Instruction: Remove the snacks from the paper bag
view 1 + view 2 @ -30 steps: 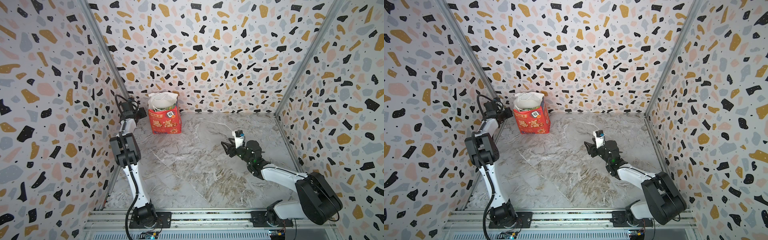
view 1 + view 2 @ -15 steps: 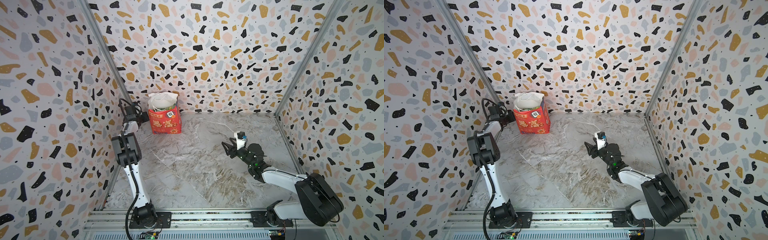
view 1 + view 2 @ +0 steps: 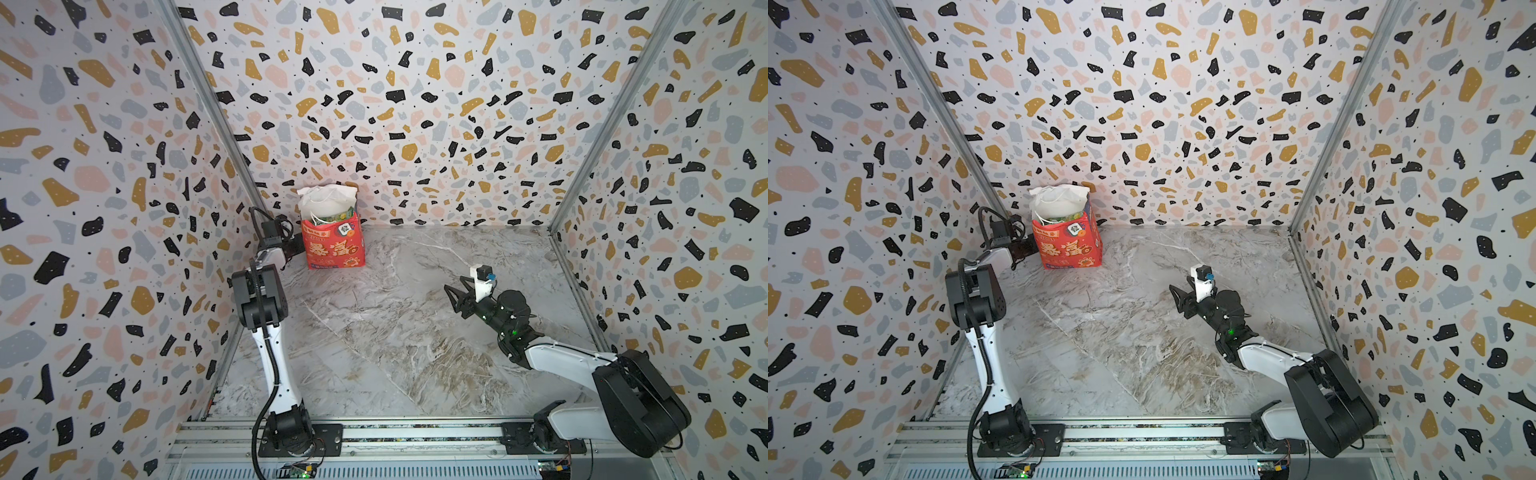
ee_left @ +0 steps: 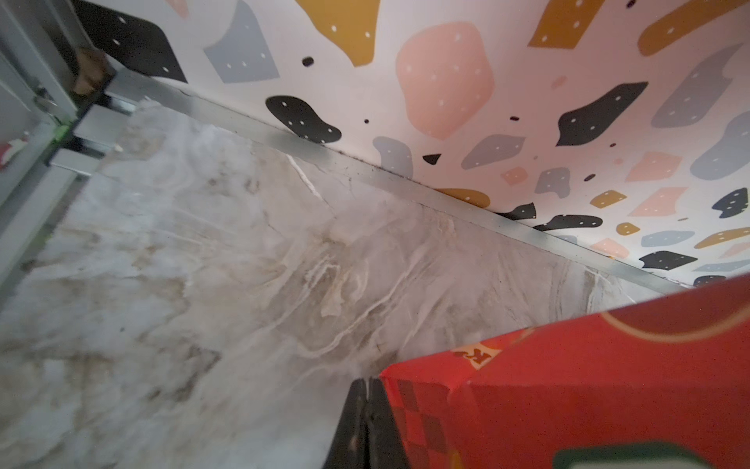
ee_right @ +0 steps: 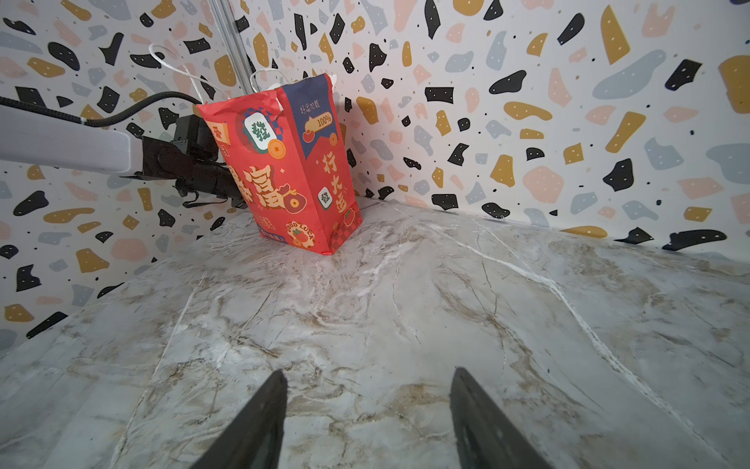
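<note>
The red paper bag (image 3: 334, 249) (image 3: 1071, 247) stands upright at the back left, near the back wall, its white-lined mouth open. Green and yellow snacks (image 3: 338, 216) (image 3: 1065, 217) peek out of the mouth; the rest are hidden inside. My left gripper (image 3: 296, 249) (image 4: 367, 381) is shut and empty, low against the bag's left side (image 4: 588, 385). My right gripper (image 3: 454, 291) (image 3: 1177, 293) (image 5: 368, 370) hovers open and empty over the floor's right half, pointing toward the bag (image 5: 284, 170) and well apart from it.
Terrazzo-patterned walls close in the left, back and right sides, with the left wall (image 3: 124, 208) close behind my left arm. The grey marbled floor (image 3: 395, 332) lies between the two arms. An aluminium rail (image 3: 374, 432) runs along the front edge.
My left gripper has come down and moved right, from beside the bag's upper edge to low against its left side. The bag and my right arm have barely moved.
</note>
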Controlling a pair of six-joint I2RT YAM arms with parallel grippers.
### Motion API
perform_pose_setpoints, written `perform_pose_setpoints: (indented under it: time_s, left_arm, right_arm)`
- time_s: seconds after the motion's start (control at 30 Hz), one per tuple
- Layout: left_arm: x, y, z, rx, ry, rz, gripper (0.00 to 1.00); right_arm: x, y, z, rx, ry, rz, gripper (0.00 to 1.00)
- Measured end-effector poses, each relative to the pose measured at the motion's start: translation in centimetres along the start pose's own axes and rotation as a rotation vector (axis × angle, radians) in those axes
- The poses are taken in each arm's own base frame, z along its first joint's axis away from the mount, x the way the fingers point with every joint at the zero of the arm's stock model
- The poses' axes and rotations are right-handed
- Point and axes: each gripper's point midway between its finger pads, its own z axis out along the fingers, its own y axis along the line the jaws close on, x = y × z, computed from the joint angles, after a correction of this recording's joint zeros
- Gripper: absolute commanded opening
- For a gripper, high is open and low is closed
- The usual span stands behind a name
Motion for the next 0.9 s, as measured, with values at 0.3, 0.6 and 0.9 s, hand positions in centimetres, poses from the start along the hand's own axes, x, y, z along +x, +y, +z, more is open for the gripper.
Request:
perform_pose_setpoints:
  time_s: [0.3, 0.6, 0.9]
  left_arm:
    - [1.7, -4.1, 1.2, 0.066, 0.039, 0.037, 0.00]
    - [2.7, -7.9, 2.2, 0.088, 0.056, 0.084, 0.00]
    - [-2.5, -8.0, 4.0, 0.070, -0.067, 0.040, 0.00]
  right_arm:
    - [-1.3, -0.5, -0.2, 0.039, -0.042, -0.003, 0.67]
    - [-3.9, -1.4, 1.5, 0.068, -0.081, -0.003, 0.67]
    - [-4.6, -1.8, 1.5, 0.080, -0.102, -0.004, 0.68]
